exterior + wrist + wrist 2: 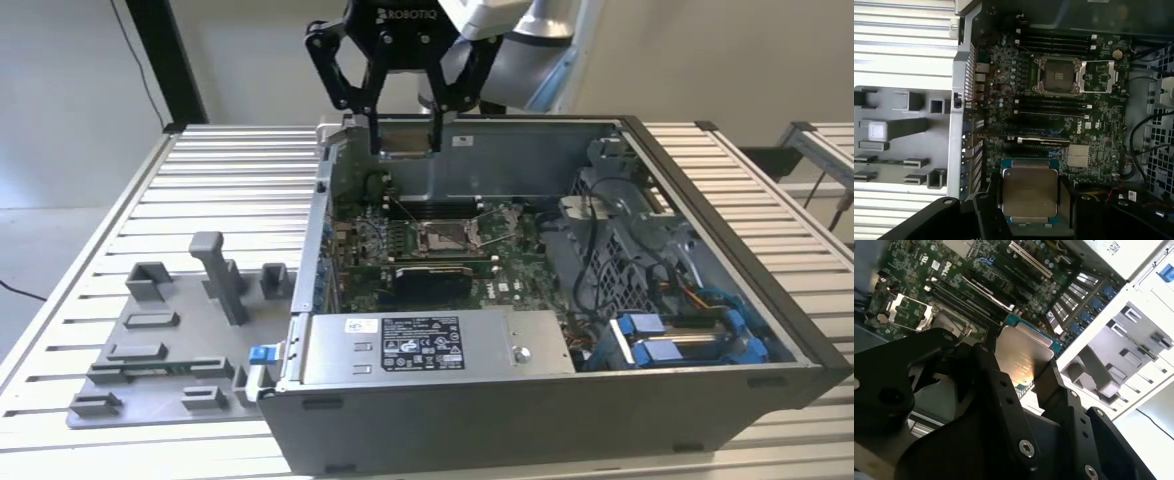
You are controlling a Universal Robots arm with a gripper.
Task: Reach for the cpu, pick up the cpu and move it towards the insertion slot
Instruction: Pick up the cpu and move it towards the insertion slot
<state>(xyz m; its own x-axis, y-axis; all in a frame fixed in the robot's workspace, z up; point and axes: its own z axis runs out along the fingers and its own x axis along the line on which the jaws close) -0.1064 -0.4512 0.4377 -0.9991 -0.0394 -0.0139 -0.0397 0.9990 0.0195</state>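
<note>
My gripper [404, 146] hangs above the far rim of the open computer case [747, 250], shut on the cpu [404, 138], a thin square chip with a pale metal top. In both wrist views the cpu [1021, 352] [1029, 192] sits flat between the black fingers [985, 365]. The insertion slot [447, 236] lies lower down, in the middle of the motherboard, with its metal frame swung open and a brownish centre [1056, 76]. It also appears in the second wrist view as the insertion slot [904, 310]. The cpu is held clear of the board, apart from the slot.
The case lies on a slatted metal table [227, 170]. Inside it are a power supply [427, 345], a drive cage with blue clips [681, 342] and loose cables [601, 240]. A grey fixture plate [174, 345] with upright blocks sits at the exterior view's left of the case.
</note>
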